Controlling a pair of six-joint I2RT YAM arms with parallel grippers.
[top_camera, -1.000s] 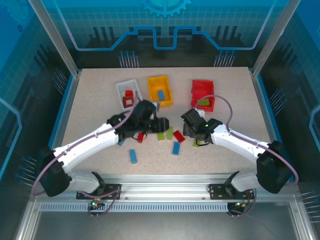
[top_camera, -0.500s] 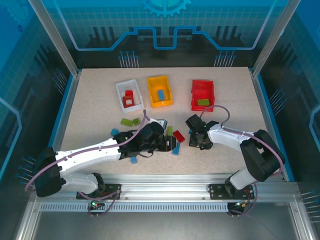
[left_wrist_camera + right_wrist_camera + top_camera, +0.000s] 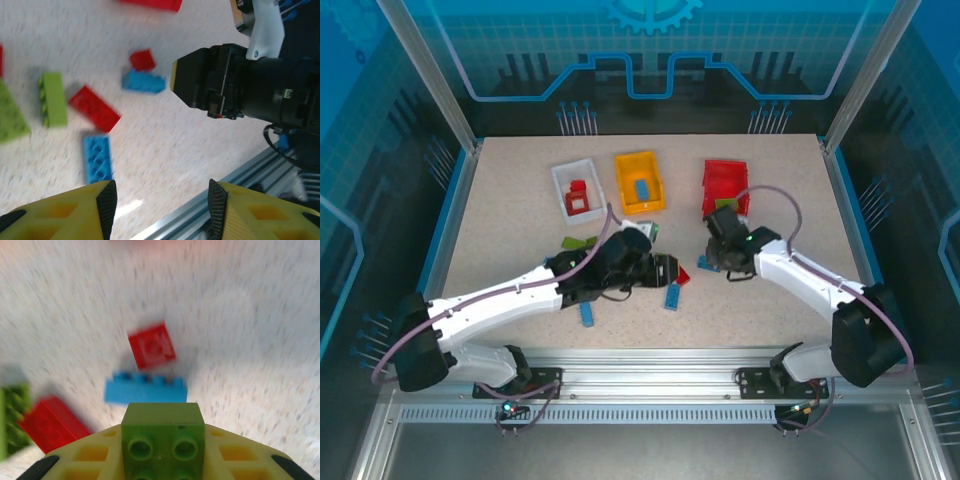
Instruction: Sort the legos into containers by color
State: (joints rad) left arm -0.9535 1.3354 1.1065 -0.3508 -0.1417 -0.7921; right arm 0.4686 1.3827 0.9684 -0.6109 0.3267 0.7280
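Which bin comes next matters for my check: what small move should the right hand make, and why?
Probably lift the green brick over the wall of the red bin: the right hand grips it just short of that bin, and the white bin holds red, the yellow bin blue.

Three open bins stand in a row at the far side of the counter [image 3: 500,220]. The white bin [image 3: 560,188] holds red bricks [image 3: 577,198], the yellow-orange bin [image 3: 632,168] holds one blue brick [image 3: 642,189], and the red bin [image 3: 725,178] is at the right. Loose nearer in lie a long lime brick [image 3: 52,98], a flat red brick [image 3: 94,108], a studs-up blue plate [image 3: 97,158], and a long blue brick [image 3: 143,81] just beside a small red square [image 3: 142,59]. A lime two-by-two brick [image 3: 162,437] sits clamped between the right fingers [image 3: 85,455].
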